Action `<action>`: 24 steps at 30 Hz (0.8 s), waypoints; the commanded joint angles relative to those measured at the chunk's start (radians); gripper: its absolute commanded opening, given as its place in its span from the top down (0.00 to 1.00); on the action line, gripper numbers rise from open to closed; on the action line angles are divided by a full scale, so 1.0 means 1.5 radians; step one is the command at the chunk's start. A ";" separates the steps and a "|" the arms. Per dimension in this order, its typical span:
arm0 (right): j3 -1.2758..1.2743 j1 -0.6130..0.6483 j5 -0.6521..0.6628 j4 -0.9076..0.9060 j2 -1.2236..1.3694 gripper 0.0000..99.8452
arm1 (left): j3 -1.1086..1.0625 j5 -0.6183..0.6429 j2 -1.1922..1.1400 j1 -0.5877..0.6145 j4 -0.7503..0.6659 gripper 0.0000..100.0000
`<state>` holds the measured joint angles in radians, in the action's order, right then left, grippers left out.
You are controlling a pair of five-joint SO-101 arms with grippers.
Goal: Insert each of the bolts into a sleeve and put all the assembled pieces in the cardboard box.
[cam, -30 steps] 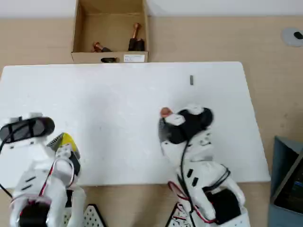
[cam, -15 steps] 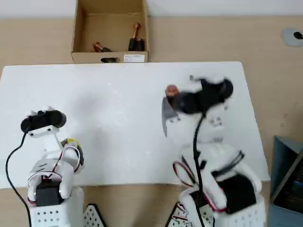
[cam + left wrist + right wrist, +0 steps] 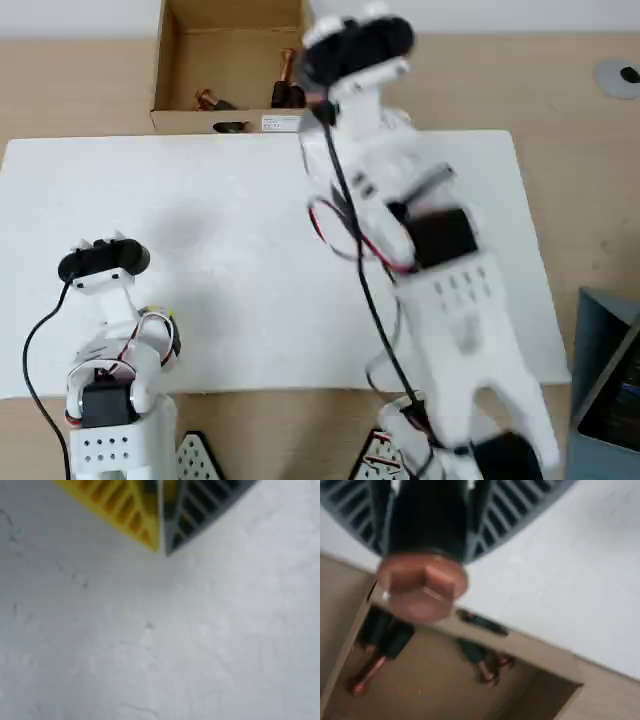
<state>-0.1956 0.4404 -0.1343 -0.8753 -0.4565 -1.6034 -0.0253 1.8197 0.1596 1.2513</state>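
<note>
My right gripper (image 3: 427,550) is shut on a black sleeve (image 3: 427,515) with a copper bolt head (image 3: 422,585) sticking out of its end. It hangs over the near wall of the cardboard box (image 3: 530,647). Several assembled pieces (image 3: 380,645) (image 3: 480,662) lie on the box floor. From above, the right arm (image 3: 355,50) stretches across the white board to the box's (image 3: 232,122) right front corner, where the pieces (image 3: 210,100) (image 3: 287,90) lie. My left gripper (image 3: 161,545) is shut with nothing in it, just above the board. The left arm (image 3: 105,265) stands at the near left.
The white board (image 3: 200,230) covers most of the wooden table. A grey bin (image 3: 605,370) stands at the right edge. A small grey disc (image 3: 618,75) lies on the table at the far right.
The right arm has swung from the middle of the board out to the box, carrying the sleeve and bolt. The left arm has drawn back and now stands more upright.
</note>
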 commanded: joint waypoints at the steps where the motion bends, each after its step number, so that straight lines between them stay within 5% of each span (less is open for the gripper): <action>1: 0.106 -0.008 0.043 0.078 0.100 0.99 | 0.004 0.003 0.003 0.006 -0.014 1.00; 24: 0.730 -0.007 0.236 0.237 0.836 0.99 | 0.004 -0.001 0.003 0.007 -0.013 1.00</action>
<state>0.7112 0.4404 0.1895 -0.5547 0.7188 -1.6034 -0.0253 1.8197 0.1596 1.2513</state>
